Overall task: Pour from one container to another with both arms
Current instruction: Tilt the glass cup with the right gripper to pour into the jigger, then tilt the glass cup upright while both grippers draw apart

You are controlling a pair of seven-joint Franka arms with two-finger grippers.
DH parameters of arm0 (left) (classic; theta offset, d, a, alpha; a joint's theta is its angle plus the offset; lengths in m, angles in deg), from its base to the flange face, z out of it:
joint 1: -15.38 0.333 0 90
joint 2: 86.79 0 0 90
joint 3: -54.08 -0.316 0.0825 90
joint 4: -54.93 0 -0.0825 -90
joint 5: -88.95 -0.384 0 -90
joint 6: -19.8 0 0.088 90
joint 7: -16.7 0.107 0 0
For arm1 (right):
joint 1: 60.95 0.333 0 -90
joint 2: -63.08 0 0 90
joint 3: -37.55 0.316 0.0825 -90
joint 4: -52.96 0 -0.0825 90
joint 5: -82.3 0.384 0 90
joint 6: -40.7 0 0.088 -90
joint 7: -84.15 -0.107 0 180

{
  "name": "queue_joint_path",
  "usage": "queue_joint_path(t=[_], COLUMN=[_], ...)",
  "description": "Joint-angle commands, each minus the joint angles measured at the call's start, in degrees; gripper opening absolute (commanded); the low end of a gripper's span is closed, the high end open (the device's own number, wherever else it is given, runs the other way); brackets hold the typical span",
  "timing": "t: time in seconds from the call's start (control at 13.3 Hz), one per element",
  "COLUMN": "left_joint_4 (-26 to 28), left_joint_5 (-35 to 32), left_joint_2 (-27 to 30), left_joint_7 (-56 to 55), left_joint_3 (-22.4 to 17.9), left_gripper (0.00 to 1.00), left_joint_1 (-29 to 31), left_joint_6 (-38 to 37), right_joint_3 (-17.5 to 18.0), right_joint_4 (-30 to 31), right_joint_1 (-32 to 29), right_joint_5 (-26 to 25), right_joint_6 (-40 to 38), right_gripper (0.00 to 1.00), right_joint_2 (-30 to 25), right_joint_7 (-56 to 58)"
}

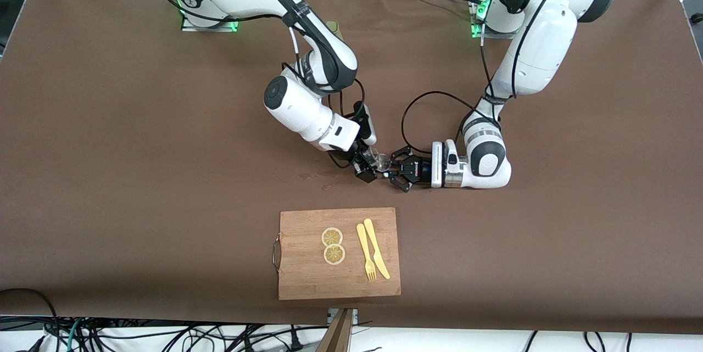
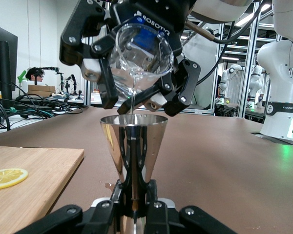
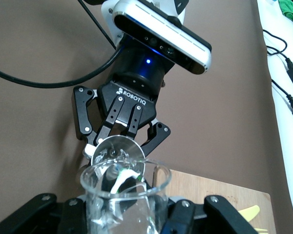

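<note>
Only left wrist view, stream (image 2: 132,100) from glass (image 2: 141,51), jigger (image 2: 133,141)

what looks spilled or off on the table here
A few small wet spots lie on the brown table beside the right gripper, between it and the cutting board. They look like drips from the glass beaker pouring into the metal jigger in the left gripper.

Even overhead light, soft shadows; wrist views' foreground fingers fairly sharp.
</note>
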Motion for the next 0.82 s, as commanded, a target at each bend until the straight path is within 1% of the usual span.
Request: queue_joint_path(t=[0.0,0.3,0.45,0.6,0.67,0.75], left_joint_4=[0.24,0.33,0.24,0.24,0.24,0.24], left_joint_5=[0.79,0.87,0.87,0.87,0.87,0.87], left_joint_2=[0.79,0.79,0.71,0.71,0.71,0.71], left_joint_7=[2.76,3.29,3.38,3.38,3.38,3.38], left_joint_3=[0.02,0.02,0.1,0.02,0.1,0.02], left_gripper=[0.0,0.0,0.0,0.0,0.0,0.0], left_joint_1=[-0.5,-0.5,-0.5,-0.5,-0.5,-0.5], left_joint_6=[1.53,1.53,1.53,1.53,1.53,1.53], right_joint_3=[-0.51,-0.51,-0.42,-0.34,-0.25,-0.25], right_joint_4=[0.95,1.13,1.21,1.3,1.22,1.22], right_joint_1=[0.81,0.81,0.64,0.46,0.38,0.11], right_joint_5=[-1.91,-2.01,-0.96,-0.87,-0.43,1.05], right_joint_6=[2.04,2.31,2.31,1.96,1.87,1.69], right_gripper=[0.0,0.0,0.0,0.0,0.0,0.0], right_joint_2=[-0.43,-0.43,-0.43,-0.6,-0.78,-0.95], right_joint_7=[-1.12,-1.2,-1.46,-4.96,-5.77,-5.95])
